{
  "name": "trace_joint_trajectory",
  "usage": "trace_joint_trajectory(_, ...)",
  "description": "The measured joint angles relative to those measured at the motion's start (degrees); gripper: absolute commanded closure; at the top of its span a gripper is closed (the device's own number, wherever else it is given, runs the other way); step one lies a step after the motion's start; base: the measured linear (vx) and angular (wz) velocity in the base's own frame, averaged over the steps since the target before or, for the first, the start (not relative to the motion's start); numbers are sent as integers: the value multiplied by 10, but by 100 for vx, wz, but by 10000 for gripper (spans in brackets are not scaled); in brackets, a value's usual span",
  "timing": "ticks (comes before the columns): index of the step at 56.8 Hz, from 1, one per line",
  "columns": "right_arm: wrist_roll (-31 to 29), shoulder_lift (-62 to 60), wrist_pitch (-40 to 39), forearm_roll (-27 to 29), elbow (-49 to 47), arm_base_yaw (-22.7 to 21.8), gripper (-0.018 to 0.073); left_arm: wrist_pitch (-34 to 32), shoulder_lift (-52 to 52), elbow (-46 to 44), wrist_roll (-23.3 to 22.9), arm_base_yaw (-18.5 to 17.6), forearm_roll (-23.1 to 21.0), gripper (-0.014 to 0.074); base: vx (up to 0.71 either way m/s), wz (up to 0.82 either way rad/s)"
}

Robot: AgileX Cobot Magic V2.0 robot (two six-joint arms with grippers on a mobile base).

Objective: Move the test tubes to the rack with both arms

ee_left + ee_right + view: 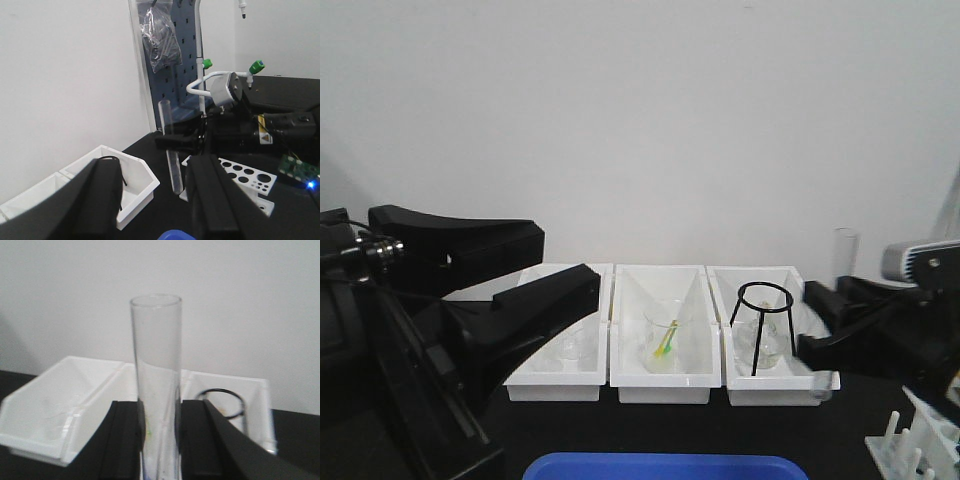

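Right pincer (158, 440) clamped on upright test tube (156, 365), left pincer (150, 167) spread wide

Upright test tube (174, 172) in right hand (173, 139)

Left gripper (570, 262): all matte black, long wedge-shaped fingers. Right arm (235, 136): black, with grey box link (920, 262) and yellow markings (261, 132).

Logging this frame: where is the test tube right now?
Front view, far right: the test tube stands upright, clamped in the right gripper, beside the rightmost bin and near the rack.
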Motion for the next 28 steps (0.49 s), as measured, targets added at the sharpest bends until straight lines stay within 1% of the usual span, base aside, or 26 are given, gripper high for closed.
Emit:
trace_joint_trajectory(7,5,0,19,0,0,-91,566,0,0,0,0,0,0,171,0,0)
trace_joint_trajectory(13,5,0,28,0,0,-147,566,0,0,0,0,0,0,171,0,0)
trace_joint_trajectory(21,7,0,31,0,0,-192,566,0,0,0,0,0,0,171,0,0)
trace_joint_trajectory(28,7,-1,35,0,5,-210,566,0,0,0,0,0,0,171,0,0)
